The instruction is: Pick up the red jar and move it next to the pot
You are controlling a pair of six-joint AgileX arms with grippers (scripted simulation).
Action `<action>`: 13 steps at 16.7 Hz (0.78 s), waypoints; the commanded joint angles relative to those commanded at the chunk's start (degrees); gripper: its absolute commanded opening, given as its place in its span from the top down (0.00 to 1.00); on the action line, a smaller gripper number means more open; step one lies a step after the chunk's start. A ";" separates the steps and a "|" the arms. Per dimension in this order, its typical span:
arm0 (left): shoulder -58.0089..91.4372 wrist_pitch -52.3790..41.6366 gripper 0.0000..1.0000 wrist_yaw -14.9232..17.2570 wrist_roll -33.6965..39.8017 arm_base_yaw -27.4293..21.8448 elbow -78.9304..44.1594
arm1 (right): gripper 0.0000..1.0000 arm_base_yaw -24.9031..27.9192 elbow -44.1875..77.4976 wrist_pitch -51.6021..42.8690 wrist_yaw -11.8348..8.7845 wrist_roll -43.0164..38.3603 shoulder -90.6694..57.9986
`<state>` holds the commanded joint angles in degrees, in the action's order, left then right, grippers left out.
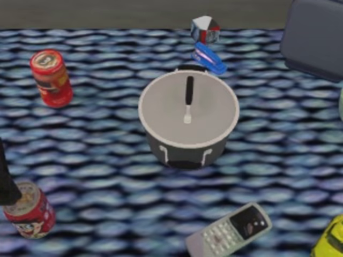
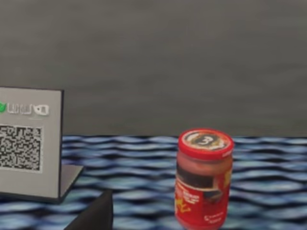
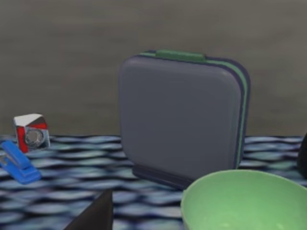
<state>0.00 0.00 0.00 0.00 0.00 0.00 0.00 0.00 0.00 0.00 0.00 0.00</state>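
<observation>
Red jar [image 1: 51, 78] upright far left of pot [image 1: 188, 119], ahead of left pincer, grip state unclear

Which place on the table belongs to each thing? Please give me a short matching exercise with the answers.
Things:
1. slim red jar with a red lid
2. large dark-grey pot with a pale flat lid
3. grey mobile phone with keys
4. blue stapler

Places in the top view:
A. middle
B. near edge, right of middle
C. far left
D. just behind the pot

Pairs: 1-C, 2-A, 3-B, 4-D

A blue woven-patterned table [image 1: 96, 160] carries the pot [image 1: 188, 120], red jar [image 1: 51, 78] and phone [image 1: 229, 231].
</observation>
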 joint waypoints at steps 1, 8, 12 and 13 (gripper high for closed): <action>0.00 0.00 0.00 0.00 0.00 0.00 0.00 | 0.00 0.00 0.00 0.00 0.00 0.00 0.00; 10.75 -7.64 0.00 0.77 -2.04 -0.42 -6.42 | 0.00 0.00 0.00 0.00 0.00 0.00 0.00; 26.16 -18.03 0.00 2.08 -5.30 -1.29 -18.09 | 0.00 0.00 0.00 0.00 0.00 0.00 0.00; 30.58 -20.90 0.00 2.44 -6.29 -1.54 -21.86 | 0.00 0.00 0.00 0.00 0.00 0.00 0.00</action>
<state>30.58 -20.90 2.44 -6.29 -1.54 -21.86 0.00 0.00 0.00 0.00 0.00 0.00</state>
